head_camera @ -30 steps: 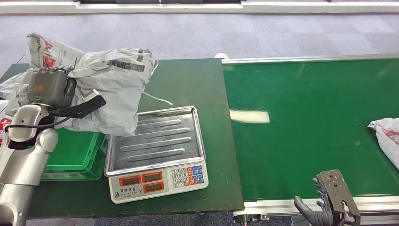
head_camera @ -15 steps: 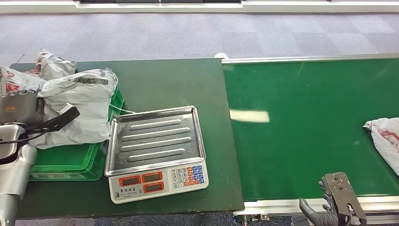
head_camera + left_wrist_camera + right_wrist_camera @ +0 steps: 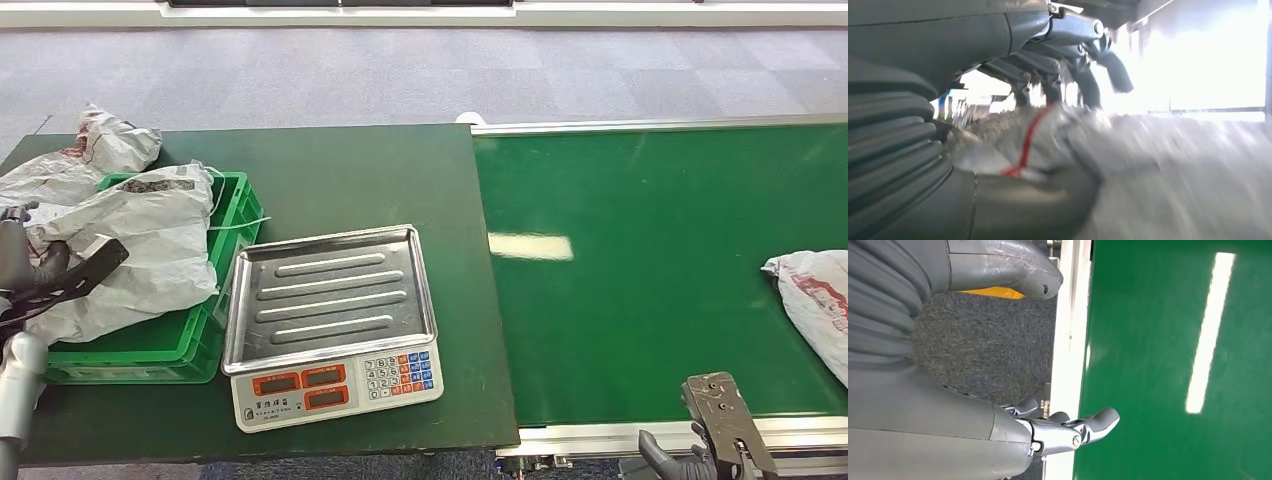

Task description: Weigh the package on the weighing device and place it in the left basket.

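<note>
Fingers of left hand curl over grey package, which lies long axis roughly left-right in green basket, directly beneath them; right hand slack, holding nothing, well apart.

Our left hand sits at the far left, its fingers open over the package it has just let go. Our right hand hangs low at the near right, fingers apart, holding nothing.
</note>
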`<move>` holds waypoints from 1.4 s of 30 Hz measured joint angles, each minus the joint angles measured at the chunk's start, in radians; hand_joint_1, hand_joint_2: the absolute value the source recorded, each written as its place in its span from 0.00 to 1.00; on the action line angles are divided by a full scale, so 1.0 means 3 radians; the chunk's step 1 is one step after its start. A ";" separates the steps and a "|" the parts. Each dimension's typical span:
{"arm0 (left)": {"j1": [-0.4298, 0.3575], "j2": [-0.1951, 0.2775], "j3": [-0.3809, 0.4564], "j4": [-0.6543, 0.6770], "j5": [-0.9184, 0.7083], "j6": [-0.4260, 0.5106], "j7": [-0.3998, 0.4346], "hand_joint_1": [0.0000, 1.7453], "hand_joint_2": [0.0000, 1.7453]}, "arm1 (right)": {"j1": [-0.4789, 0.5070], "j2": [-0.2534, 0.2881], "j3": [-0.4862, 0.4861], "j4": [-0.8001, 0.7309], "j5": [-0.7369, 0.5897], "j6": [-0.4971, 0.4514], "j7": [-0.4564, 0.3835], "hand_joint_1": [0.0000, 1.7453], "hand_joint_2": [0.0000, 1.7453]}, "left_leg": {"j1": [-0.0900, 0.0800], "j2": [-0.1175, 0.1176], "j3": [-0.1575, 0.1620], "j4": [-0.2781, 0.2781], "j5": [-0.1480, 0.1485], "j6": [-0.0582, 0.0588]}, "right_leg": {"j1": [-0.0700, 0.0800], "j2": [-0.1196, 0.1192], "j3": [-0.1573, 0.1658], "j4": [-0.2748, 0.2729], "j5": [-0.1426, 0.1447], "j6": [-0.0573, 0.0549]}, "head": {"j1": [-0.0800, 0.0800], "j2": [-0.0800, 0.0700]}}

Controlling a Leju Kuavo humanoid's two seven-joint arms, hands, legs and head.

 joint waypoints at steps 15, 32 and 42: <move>0.0411 -0.0361 0.0665 -0.1188 0.1740 0.0664 -0.0624 0.00 0.00 | -0.0044 -0.0026 0.0121 0.0000 -0.0067 -0.0242 0.0000 0.00 1.00 | 0.0000 -0.0003 -0.0013 0.0000 -0.0002 0.0000 | -0.0001 -0.0002 0.0003 -0.0001 -0.0001 -0.0001 | 0.0000 0.0000; 0.1395 -0.1273 0.0704 -0.3413 0.3117 0.1326 -0.1988 0.00 0.00 | 0.0178 0.0008 0.0240 -0.0318 -0.0076 -0.0704 0.0000 0.00 1.00 | -0.0002 -0.0002 -0.0022 0.0000 -0.0013 0.0002 | -0.0001 -0.0002 0.0004 -0.0005 -0.0009 -0.0002 | 0.0001 0.0000; 0.1669 -0.1690 0.0390 -0.3799 0.3140 0.1326 -0.1990 0.00 0.00 | 0.0420 0.0017 0.0293 -0.0574 0.0227 -0.1297 0.0000 0.00 1.00 | -0.0002 -0.0003 -0.0020 0.0000 -0.0013 0.0002 | -0.0001 -0.0005 0.0008 -0.0005 -0.0010 -0.0003 | 0.0000 0.0000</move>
